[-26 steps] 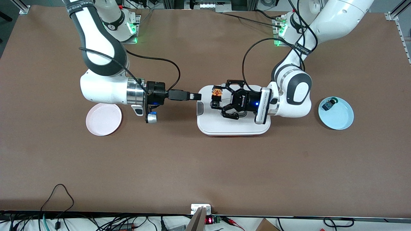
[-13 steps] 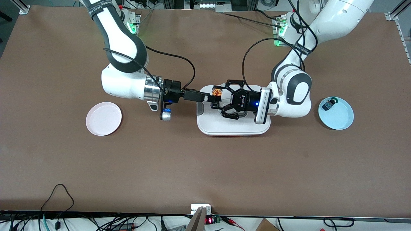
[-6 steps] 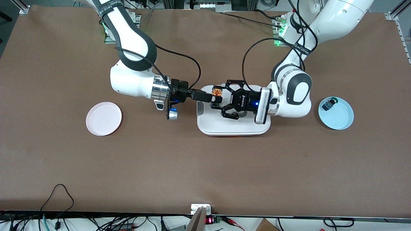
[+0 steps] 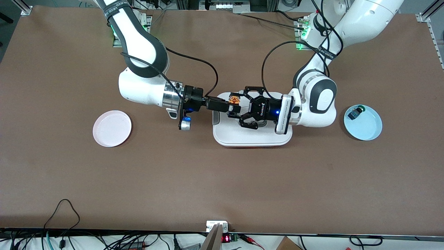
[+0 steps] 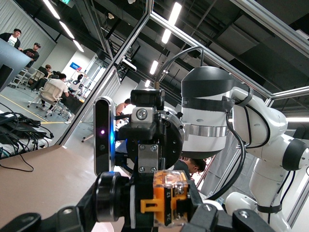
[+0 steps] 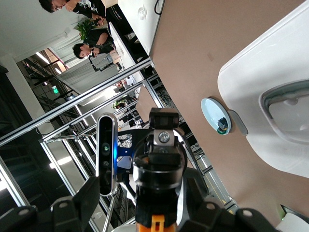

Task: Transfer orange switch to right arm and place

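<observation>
1. The orange switch [image 4: 234,100] is mostly buried between the two grippers in the front view; only the orange cap shows.
2. The right wrist view cuts the switch off at the edge.
3. The small part on the blue plate [image 4: 367,130] is too tiny to make out.

Orange switch [image 4: 234,100], black body, orange cap, aloft above white tray [image 4: 253,139]

White tray [image 4: 249,139] mid-table, pink plate [image 4: 112,128], blue plate [image 4: 366,128] with blue-faced part [image 4: 353,114].
</observation>
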Robot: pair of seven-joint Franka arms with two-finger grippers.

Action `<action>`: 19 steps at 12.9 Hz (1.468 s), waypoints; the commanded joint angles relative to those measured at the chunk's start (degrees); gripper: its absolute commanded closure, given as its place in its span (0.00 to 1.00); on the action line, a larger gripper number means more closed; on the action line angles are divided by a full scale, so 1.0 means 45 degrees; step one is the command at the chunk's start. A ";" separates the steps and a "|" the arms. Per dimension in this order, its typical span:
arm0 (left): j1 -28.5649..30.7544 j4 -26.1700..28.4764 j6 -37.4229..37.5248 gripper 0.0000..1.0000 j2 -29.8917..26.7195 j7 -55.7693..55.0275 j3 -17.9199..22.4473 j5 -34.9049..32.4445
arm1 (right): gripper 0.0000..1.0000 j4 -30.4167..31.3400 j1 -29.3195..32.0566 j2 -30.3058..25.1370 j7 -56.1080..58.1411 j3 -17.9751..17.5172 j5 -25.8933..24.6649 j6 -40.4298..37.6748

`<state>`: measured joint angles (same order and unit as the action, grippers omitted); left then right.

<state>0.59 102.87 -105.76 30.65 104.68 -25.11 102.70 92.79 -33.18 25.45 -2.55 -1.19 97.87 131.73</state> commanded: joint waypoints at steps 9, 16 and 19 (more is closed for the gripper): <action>-0.0131 -0.0223 -0.0052 0.51 0.0084 0.0370 -0.0026 0.0361 | 0.63 -0.0346 -0.0068 0.0205 0.0059 0.0068 0.0321 0.0043; -0.0131 -0.0223 -0.0033 0.33 0.0045 0.0234 -0.0026 0.0361 | 1.00 -0.0346 0.0030 0.0244 0.0314 0.0068 0.0262 -0.0015; -0.0092 -0.0184 -0.0013 0.00 0.0065 0.0000 -0.0162 0.0361 | 1.00 -0.0346 0.0069 0.0244 0.0314 0.0068 0.0243 -0.0015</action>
<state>0.57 102.22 -105.75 30.66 104.45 -25.22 103.31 92.60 -33.13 25.90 -2.22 -1.12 98.24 131.69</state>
